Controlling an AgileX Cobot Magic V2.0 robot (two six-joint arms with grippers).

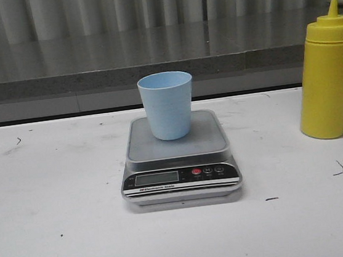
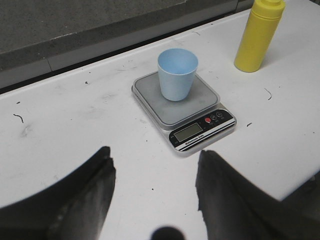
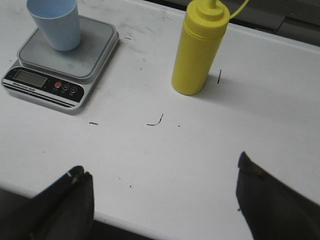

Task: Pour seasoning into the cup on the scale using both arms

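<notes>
You have the yellow bottle standing upright on the white table, off to the right of the scale and well apart from it. It is a tall opaque squeeze bottle, taller than the cup, with a ribbed collar under a cone nozzle and a thin yellow tether curving up from the side of the cap. In the front view its right edge is cut off by the frame.

The cup — light blue, tapered, no handle — sits upright on the scale's steel platform, toward the back of it. From the left wrist view you can see down into it, and nothing shows inside. The scale faces you, with its black front panel, a grey display and one red button beside two darker ones.

Around them you have only bare tabletop, marked with small dark scuffs and scratches; nothing lies between bottle and scale. Behind the table runs a grey ledge with a pleated curtain above.

Your left gripper hangs above the table in front of the scale, fingers partly open and empty. Your right gripper is spread apart, holding nothing — the bottle stands ahead of it, untouched.
</notes>
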